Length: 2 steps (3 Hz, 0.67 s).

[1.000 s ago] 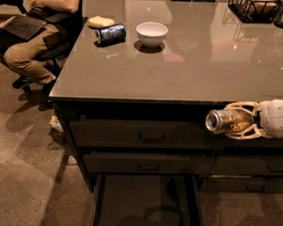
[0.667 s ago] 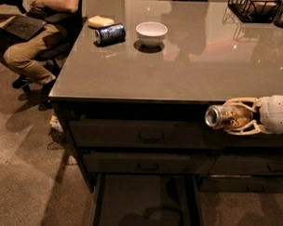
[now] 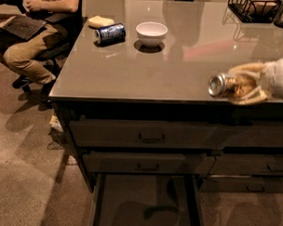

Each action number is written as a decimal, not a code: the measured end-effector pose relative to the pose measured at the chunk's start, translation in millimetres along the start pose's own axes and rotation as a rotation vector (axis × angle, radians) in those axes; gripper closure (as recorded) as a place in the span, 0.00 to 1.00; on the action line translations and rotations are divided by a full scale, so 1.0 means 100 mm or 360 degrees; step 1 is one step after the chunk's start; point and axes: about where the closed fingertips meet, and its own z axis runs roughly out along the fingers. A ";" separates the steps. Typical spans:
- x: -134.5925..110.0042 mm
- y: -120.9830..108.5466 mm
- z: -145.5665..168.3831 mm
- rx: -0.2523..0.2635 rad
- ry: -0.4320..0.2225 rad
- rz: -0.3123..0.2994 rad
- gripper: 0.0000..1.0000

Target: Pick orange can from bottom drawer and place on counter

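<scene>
My gripper (image 3: 242, 85) reaches in from the right and is shut on the orange can (image 3: 226, 85). The can lies on its side with its silver end facing left, held over the counter's (image 3: 147, 71) front right edge. The bottom drawer (image 3: 145, 203) is pulled open below; its dark interior shows nothing inside.
A blue can (image 3: 110, 33) lies on its side at the counter's far left, beside a white bowl (image 3: 151, 33) and a yellowish object (image 3: 100, 21). A black wire rack (image 3: 254, 8) stands at the far right. A seated person (image 3: 32, 32) with a laptop is left of the counter.
My gripper has lifted the orange can up from beside the counter's front face to above its front edge.
</scene>
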 end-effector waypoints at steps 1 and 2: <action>-0.06 -0.39 -0.01 0.0017 0.0000 0.0034 1.00; 0.05 -0.65 0.14 0.0013 -0.0001 0.0160 1.00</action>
